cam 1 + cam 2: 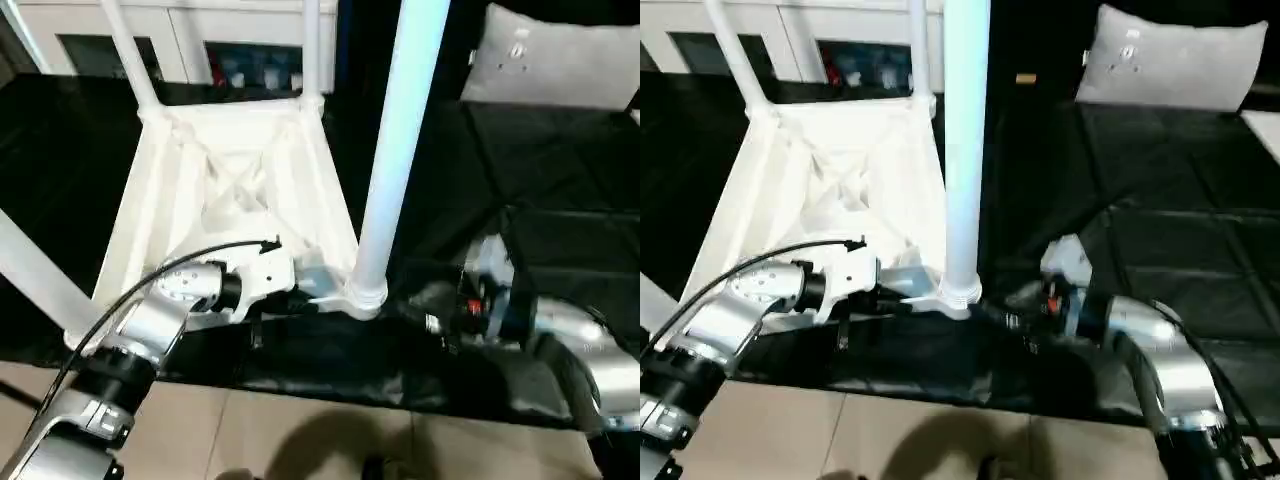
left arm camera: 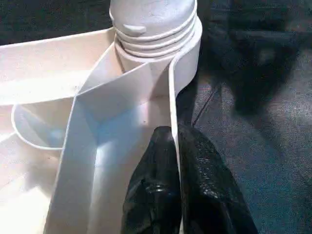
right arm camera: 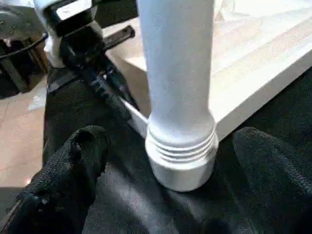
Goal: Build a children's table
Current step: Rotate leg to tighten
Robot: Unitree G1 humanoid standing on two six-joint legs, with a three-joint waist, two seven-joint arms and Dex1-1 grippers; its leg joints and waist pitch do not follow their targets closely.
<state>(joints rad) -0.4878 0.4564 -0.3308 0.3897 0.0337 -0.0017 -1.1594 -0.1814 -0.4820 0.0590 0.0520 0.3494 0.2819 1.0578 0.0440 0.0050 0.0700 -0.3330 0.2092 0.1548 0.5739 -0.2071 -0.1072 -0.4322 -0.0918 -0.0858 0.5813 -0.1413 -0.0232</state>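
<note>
The white tabletop (image 1: 225,190) lies upside down on a black surface, ribbed underside up. Four white tube legs stand in its corner sockets: the thick near-right leg (image 1: 400,140), the far-left leg (image 1: 130,55), the far-right leg (image 1: 312,45) and the near-left leg (image 1: 35,270). My left gripper (image 2: 174,134) is shut on the tabletop's near rim wall, just beside the near-right socket (image 2: 156,44). My right gripper (image 3: 170,139) is open, with one black finger (image 3: 83,156) on each side of that leg's threaded base (image 3: 180,146), apart from it.
A white cabinet with glass doors (image 1: 200,40) stands behind the table. A grey cushion (image 1: 560,60) lies at the back right on the black cloth (image 1: 540,180). Tan floor (image 1: 300,430) runs along the front edge. A black cable (image 1: 150,290) arcs over my left forearm.
</note>
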